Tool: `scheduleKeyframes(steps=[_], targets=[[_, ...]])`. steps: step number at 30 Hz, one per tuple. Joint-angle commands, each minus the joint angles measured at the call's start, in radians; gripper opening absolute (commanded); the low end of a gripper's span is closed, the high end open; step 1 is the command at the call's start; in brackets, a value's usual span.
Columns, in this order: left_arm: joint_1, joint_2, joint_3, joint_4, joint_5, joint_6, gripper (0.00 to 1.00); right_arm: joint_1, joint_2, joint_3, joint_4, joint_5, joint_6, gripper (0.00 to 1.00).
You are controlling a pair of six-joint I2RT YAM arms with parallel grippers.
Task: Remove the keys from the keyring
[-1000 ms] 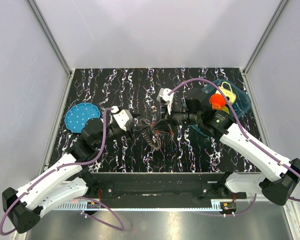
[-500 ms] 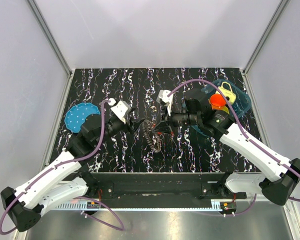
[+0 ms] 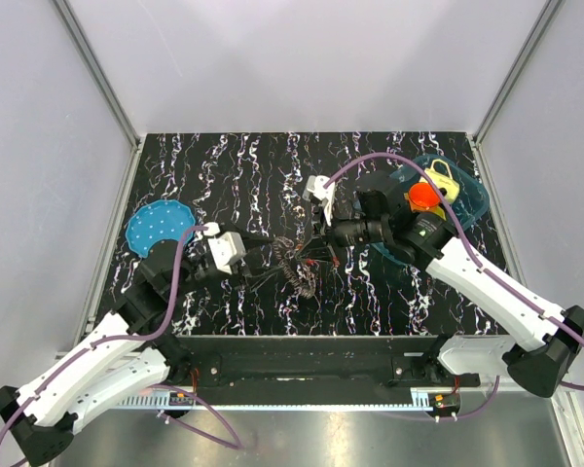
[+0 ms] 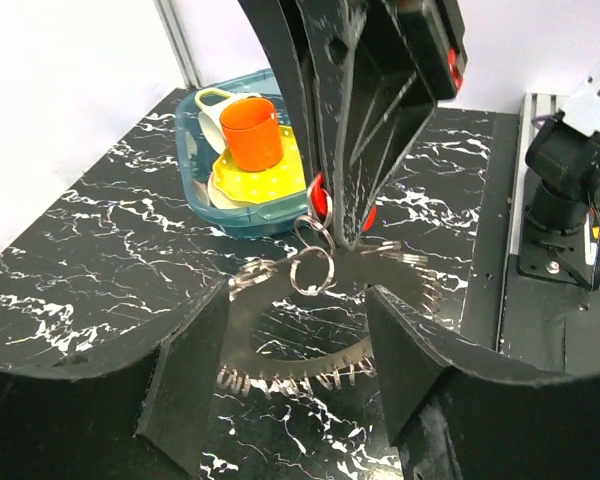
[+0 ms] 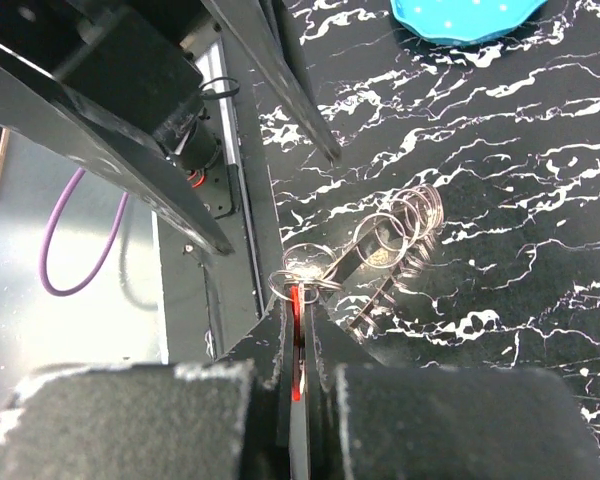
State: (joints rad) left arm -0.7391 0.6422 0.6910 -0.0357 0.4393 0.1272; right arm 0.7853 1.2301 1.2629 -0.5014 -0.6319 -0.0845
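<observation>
The keys (image 3: 295,265) are a fan of dull grey-brown metal on the black marbled table, mid-front. In the left wrist view their toothed arc (image 4: 300,368) lies between my open left fingers (image 4: 195,385). The thin keyring (image 4: 312,270) threads them at the centre. My right gripper (image 3: 316,248) is shut on the small red piece (image 5: 296,335), which hangs on the keyring (image 5: 305,283). My left gripper (image 3: 258,261) is open just left of the bunch and holds nothing. More ring loops and keys (image 5: 400,225) trail beyond the right fingertips.
A teal tray (image 3: 472,209) at the back right holds an orange cup (image 3: 423,197) and a yellow cup (image 3: 443,180); the tray also shows in the left wrist view (image 4: 195,190). A blue round disc (image 3: 156,226) lies at the left. Grey walls enclose the table.
My left gripper has dropped back and down toward the near left, then settled open beside the keys. The bunch has shifted slightly left. My right gripper has kept its hold.
</observation>
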Motion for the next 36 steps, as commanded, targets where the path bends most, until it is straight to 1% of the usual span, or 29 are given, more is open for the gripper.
scheduleKeyframes(steps=[1, 5, 7, 12, 18, 32, 36], targets=[[-0.008, 0.017, -0.021, 0.068, 0.076, 0.069, 0.62, -0.003, 0.002, 0.076, 0.043, -0.063, 0.003, 0.0], [-0.011, 0.042, -0.005, 0.071, -0.02, 0.077, 0.62, -0.001, 0.002, 0.082, 0.047, -0.081, 0.02, 0.0], [-0.009, 0.037, -0.01, 0.086, -0.036, 0.084, 0.61, -0.003, 0.0, 0.079, 0.055, -0.086, 0.023, 0.0], [-0.011, 0.01, -0.038, 0.166, -0.022, 0.077, 0.59, -0.003, 0.005, 0.075, 0.063, -0.097, 0.032, 0.0], [-0.016, 0.013, -0.05, 0.165, 0.013, 0.078, 0.55, -0.001, 0.002, 0.073, 0.073, -0.097, 0.04, 0.0], [-0.049, 0.051, -0.019, 0.14, -0.004, 0.106, 0.53, -0.001, 0.006, 0.072, 0.08, -0.103, 0.049, 0.0], [-0.063, 0.059, -0.005, 0.125, -0.022, 0.126, 0.5, -0.001, 0.012, 0.072, 0.084, -0.106, 0.051, 0.0]])
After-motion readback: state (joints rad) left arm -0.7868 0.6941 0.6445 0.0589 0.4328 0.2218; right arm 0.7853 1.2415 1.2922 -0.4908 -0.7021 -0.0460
